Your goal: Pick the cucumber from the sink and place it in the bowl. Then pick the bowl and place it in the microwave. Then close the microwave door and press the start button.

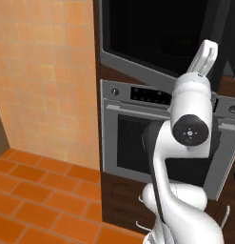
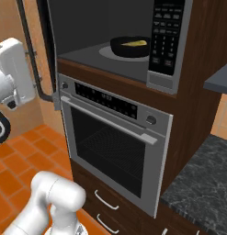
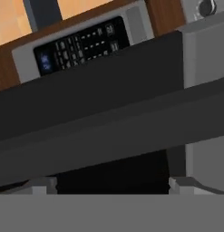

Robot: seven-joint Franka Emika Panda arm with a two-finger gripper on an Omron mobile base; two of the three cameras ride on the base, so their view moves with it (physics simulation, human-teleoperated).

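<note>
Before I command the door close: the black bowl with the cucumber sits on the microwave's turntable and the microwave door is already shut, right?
Not quite. The bowl with the cucumber does sit on the turntable in the microwave, but the microwave door is open, swung out to the left, as the right base view shows.

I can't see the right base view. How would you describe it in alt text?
An open microwave holds a black bowl with a yellow cucumber in it, on the turntable. Its door hangs open at the left, beside the white arm. Below is a steel oven, with a dark counter at the lower right.
</note>
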